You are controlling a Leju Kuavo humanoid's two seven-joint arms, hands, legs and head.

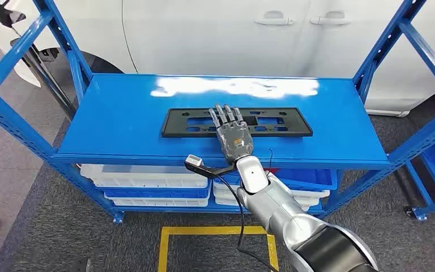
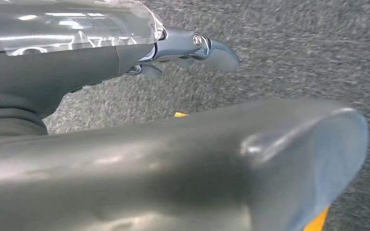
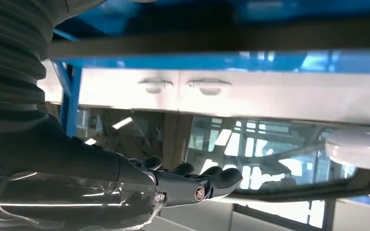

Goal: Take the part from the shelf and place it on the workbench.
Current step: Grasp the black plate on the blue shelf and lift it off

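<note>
Nearest, at the lower right of the head view, my silver right arm [image 1: 283, 209] rises toward the middle of the frame. A black cable [image 1: 239, 218] loops beside it, and a small camera [image 1: 195, 163] sits just left of the wrist. My right hand [image 1: 232, 133] is flat at the centre, fingers straight and slightly apart, held above the black part [image 1: 283, 122] and gripping nothing. The part is a long flat frame with cutouts, lying on the top board of the blue shelf [image 1: 119, 124] at mid-frame. Below that board, white bins [image 1: 141, 175] sit on a lower level. My left hand [image 2: 192, 48] hangs over grey carpet [image 2: 294, 48]; its fingers are extended and open. Farthest, a white car [image 1: 232, 34] spans the upper frame.
</note>
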